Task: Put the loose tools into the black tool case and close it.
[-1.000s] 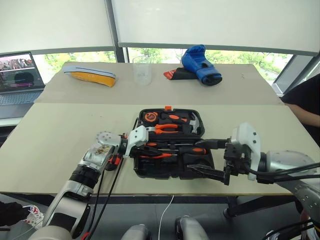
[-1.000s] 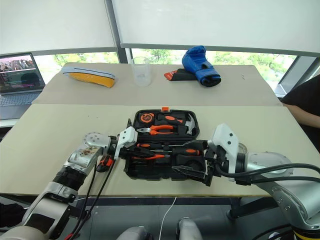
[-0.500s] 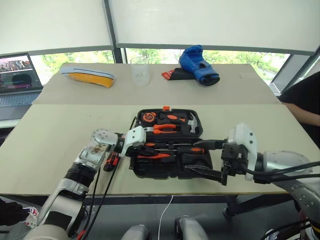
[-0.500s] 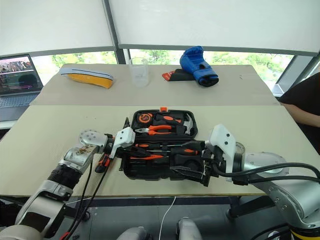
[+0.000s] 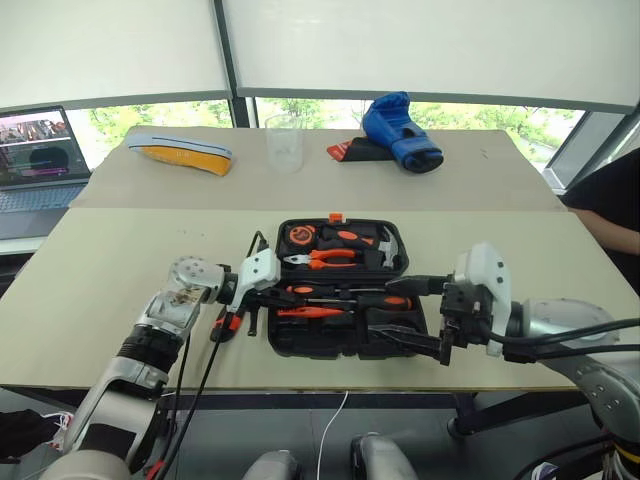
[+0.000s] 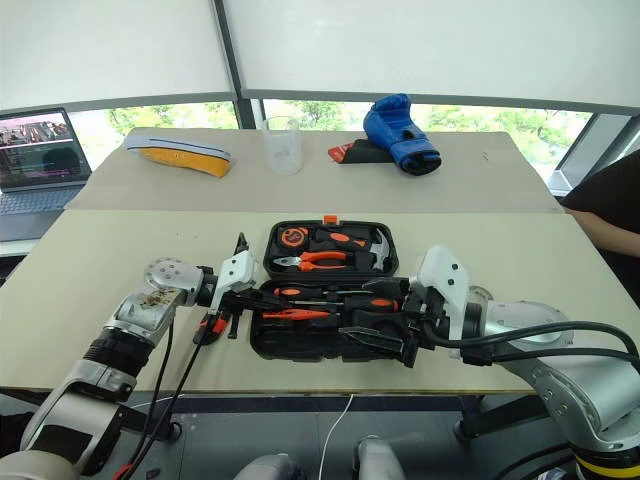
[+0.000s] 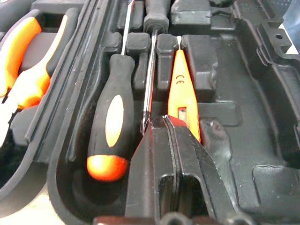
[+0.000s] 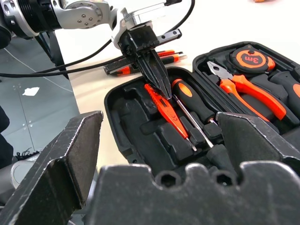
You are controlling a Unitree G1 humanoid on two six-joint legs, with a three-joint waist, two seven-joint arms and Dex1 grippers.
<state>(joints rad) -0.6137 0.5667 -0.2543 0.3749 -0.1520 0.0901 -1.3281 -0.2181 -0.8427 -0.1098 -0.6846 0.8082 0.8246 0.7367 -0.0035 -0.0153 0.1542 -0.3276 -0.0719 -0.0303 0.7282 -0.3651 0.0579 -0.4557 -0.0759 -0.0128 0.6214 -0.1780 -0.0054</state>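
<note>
While the black tool case (image 5: pixel 345 290) lies open at the table's (image 5: pixel 100 270) near middle, the left gripper (image 8: pixel 157 82) (fingers pressed together, empty) hovers over the all-orange screwdriver (image 7: pixel 183 96) in its left half. The right gripper (image 5: pixel 425 315) gapes wide at the case's right edge. Utility knife (image 8: pixel 140 65) lies outside, left.

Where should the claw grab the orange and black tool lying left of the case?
Across its middle, from straight above: the orange and black tool lies flat on the table beside the tool case, long and slim, so fingers fit over its narrow sides. The left claw, now shut, must open first.
</note>
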